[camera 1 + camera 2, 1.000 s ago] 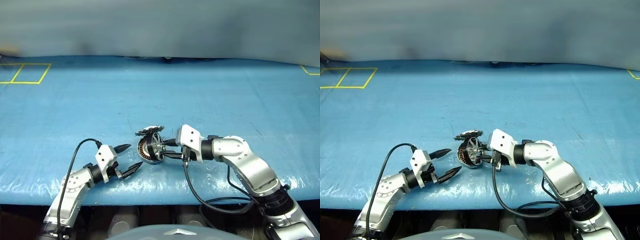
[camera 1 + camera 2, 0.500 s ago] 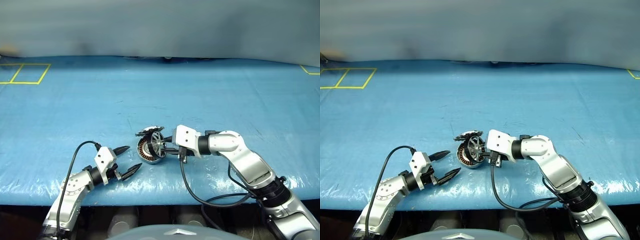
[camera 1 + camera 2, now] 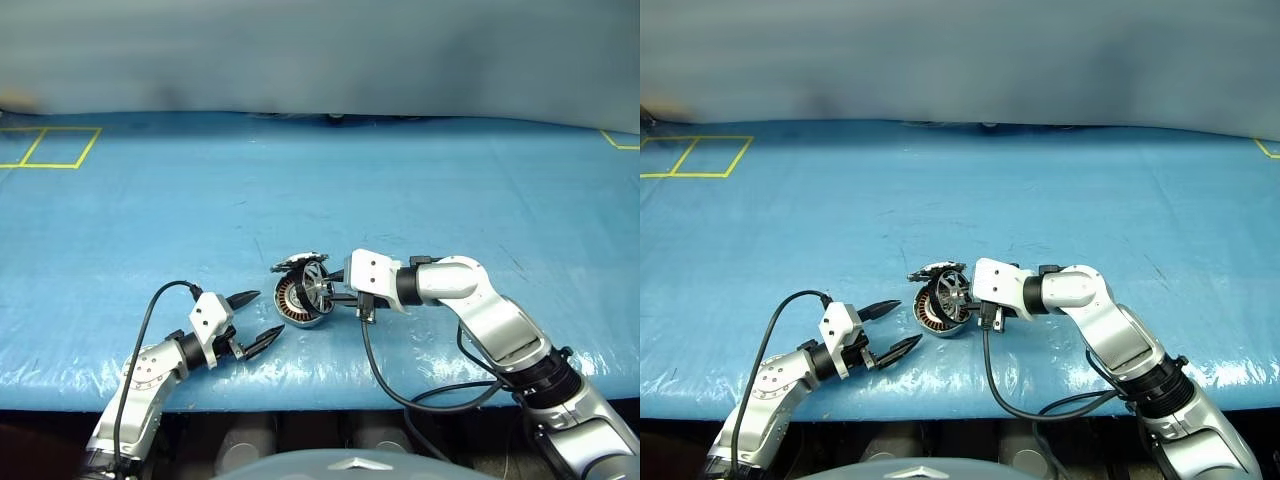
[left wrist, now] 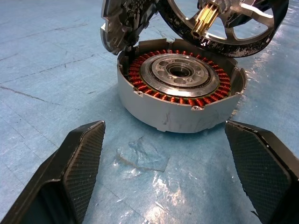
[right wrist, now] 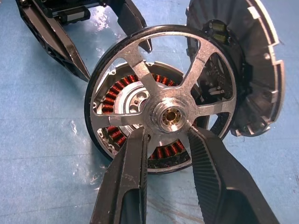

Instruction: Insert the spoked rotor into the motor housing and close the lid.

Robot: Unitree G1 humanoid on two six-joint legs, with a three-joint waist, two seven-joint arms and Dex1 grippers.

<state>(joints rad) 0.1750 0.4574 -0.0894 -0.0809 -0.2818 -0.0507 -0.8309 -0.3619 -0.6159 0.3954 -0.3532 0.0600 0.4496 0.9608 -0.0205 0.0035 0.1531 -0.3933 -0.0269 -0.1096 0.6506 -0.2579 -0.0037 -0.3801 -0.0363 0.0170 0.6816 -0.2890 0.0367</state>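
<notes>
The motor housing (image 4: 180, 88), a silver puck with copper windings, lies on the blue table. Its lid (image 4: 126, 23) stands open on the far edge, jagged inner face showing. The spoked rotor (image 5: 161, 93), a black ring with silver spokes, hangs tilted almost on edge just over the housing's right rim (image 3: 314, 288). My right gripper (image 5: 167, 133) is shut on the rotor's hub from the right. A short way left of the housing (image 3: 290, 303), my left gripper (image 3: 258, 318) stands open just above the table, pointing at it with nothing between its fingers (image 4: 79, 158).
The blue sheet (image 3: 420, 200) covers the whole table. Yellow tape squares (image 3: 50, 147) lie at the far left and a yellow corner (image 3: 620, 142) at the far right. The table's front edge (image 3: 320, 385) runs close behind both grippers.
My right wrist has rolled a little and its forearm has swung up, with the rotor staying over the housing. The left arm has kept still.
</notes>
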